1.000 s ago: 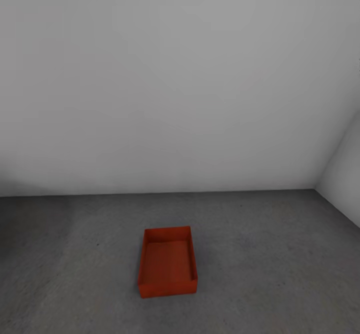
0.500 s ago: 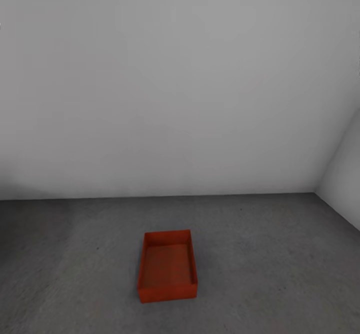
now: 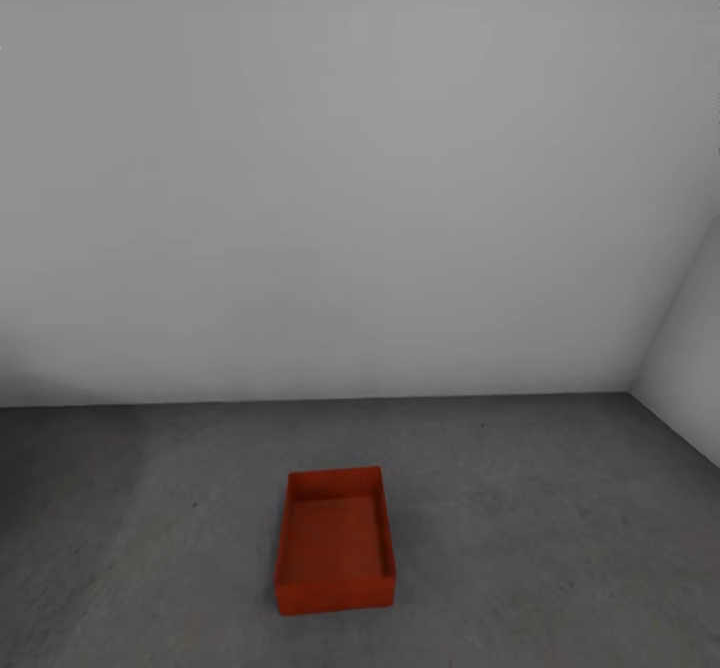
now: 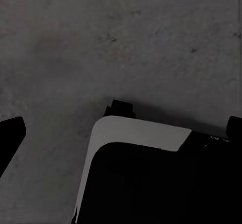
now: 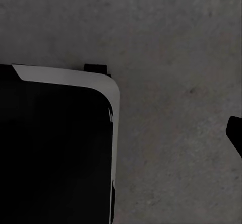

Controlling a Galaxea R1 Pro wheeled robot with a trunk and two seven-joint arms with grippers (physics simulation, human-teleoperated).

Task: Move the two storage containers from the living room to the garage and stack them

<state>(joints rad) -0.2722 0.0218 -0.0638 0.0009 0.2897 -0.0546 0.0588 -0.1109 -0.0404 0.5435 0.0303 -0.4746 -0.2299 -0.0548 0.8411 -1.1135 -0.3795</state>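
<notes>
One storage container, lower centre of frame, on garage floor; pincer states cannot be told; risk: the base clipping it on leaving.

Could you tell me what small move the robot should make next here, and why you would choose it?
Probably turn the base away and head back for the second container. One orange-red storage container already sits alone on the grey concrete floor near the white wall, with nothing stacked on it, and both wrist views look down at bare concrete with no container in them.
</notes>
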